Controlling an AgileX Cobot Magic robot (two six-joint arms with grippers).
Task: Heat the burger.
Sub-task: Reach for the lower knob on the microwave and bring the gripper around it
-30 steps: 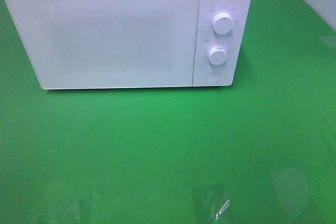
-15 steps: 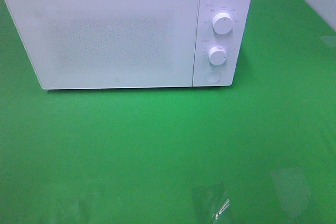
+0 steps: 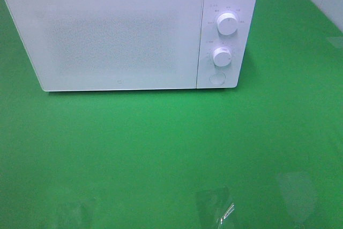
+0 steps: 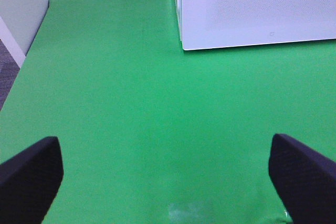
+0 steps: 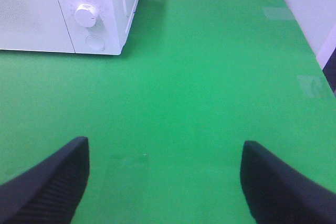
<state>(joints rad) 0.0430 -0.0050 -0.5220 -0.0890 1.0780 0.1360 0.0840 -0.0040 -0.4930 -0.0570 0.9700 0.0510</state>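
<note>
**Microwave Closed, Both Grippers Empty**

The white microwave stood at the rear of the green table with its door shut. Fine markings ringed the upper dial and the lower dial, and a small mark sat low on the door. All were too small to read. A round button lay below the dials.

The left gripper hung above the table with its jaws spread wide, holding and touching nothing. The right gripper was likewise wide apart and empty.

The burger appeared in no view, so its location could not be determined.
</note>
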